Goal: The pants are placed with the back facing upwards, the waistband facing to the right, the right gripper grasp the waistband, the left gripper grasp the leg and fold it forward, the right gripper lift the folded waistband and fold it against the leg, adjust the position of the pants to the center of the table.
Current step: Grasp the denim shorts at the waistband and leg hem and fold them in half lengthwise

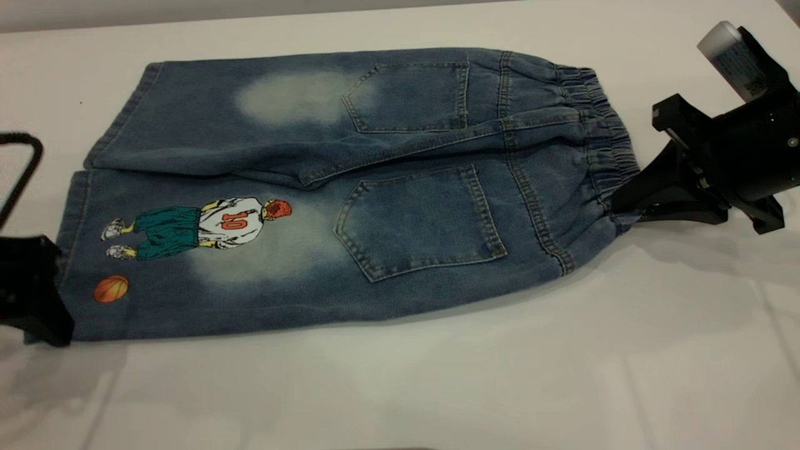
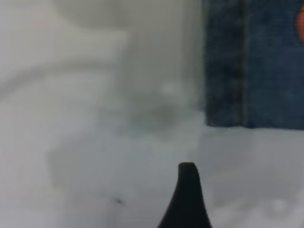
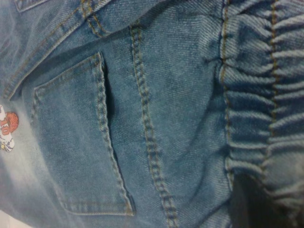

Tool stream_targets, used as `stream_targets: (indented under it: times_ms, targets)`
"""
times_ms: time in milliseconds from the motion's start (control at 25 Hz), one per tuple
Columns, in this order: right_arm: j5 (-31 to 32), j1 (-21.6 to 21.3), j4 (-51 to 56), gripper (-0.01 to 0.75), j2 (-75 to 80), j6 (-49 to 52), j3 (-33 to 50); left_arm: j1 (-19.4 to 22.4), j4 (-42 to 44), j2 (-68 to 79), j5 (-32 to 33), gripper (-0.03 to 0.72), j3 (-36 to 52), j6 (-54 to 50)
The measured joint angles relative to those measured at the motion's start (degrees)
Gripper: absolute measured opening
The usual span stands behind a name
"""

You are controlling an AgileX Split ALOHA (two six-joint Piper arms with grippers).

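White desk [image 1: 437, 387] fills the scene, with the denim pants [image 1: 350, 187] spread flat across its far half, back side up. Both back pockets show, and the elastic waistband [image 1: 600, 144] points toward the right arm. The two legs run toward the left arm, the far leg lying partly over the near one along the centre seam. On the near leg is a printed figure [image 1: 200, 228] in a numbered shirt, with a small orange basketball print [image 1: 111, 289] near the hem.

Right end effector [image 1: 628, 203] sits at the near corner of the waistband, its black fingers meeting the gathered elastic edge; the cloth is caught between them, and the end effector is clenched. Its wrist view looks closely down at the back pocket [image 3: 80, 137] and the gathered waistband [image 3: 259, 118].

Left end effector [image 1: 37, 312] is moving by the near leg's hem corner, low against the desk. Its wrist view shows one dark fingertip [image 2: 187, 190] over bare desk, apart from the hem [image 2: 251, 71]; whether the end effector is released or clenched cannot be told.
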Motion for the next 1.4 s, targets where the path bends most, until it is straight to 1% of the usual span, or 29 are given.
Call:
stream_targets:
  times_ms: [200, 600, 680, 800, 840, 960, 1040, 1080, 1120, 1200, 1320, 1400]
  targets:
    - [0.0, 0.0, 0.0, 0.037, 0.0, 0.0, 0.0, 0.0, 0.0, 2.7, -5.1, 0.546, 0.0, 0.2]
    - [0.1, 0.0, 0.0, 0.037, 0.0, 0.0, 0.0, 0.0, 0.1, 6.5, -8.4, 0.545, -0.5, 0.7]
    - [0.1, 0.0, 0.0, 0.037, 0.0, 0.0, 0.0, 0.0, 0.1, 7.5, -9.1, 0.533, -0.6, 0.7]
    - [0.1, 0.0, 0.0, 0.037, 0.0, 0.0, 0.0, 0.0, 0.1, 7.6, -9.8, 0.461, -0.6, 0.6]
    - [0.1, 0.0, 0.0, 0.037, 0.0, 0.0, 0.0, 0.0, 0.1, 7.6, -10.2, 0.415, -0.6, 0.5]
    - [0.2, 0.0, 0.0, 0.037, 0.0, 0.0, 0.0, 0.0, 0.1, 7.8, -11.0, 0.234, -0.6, 0.5]
    - [0.2, 0.0, -0.1, 0.037, 0.0, 0.0, 0.0, 0.0, 0.1, 7.9, -11.3, 0.095, -0.6, 0.5]
    - [0.3, 0.0, -0.3, 0.037, 0.0, 0.0, 0.0, 0.0, 0.1, 7.9, -11.4, 0.060, -0.6, 0.5]
    - [0.4, 0.0, -0.6, 0.037, 0.0, 0.0, 0.0, 0.0, 0.1, 7.9, -11.2, 0.043, -0.6, 0.5]
    - [0.7, 0.0, -1.6, 0.037, 0.0, 0.0, 0.0, 0.0, 0.1, 7.5, -10.3, 0.038, -0.7, 0.5]
    - [1.8, 0.0, -3.7, 0.038, -0.1, 0.0, 0.0, 0.0, 0.1, 5.1, -6.7, 0.037, -0.7, 0.5]
    - [3.4, 0.0, -5.2, 0.038, -0.8, 0.1, 0.1, 0.0, 0.1, 1.5, -3.1, 0.037, -0.7, 0.5]
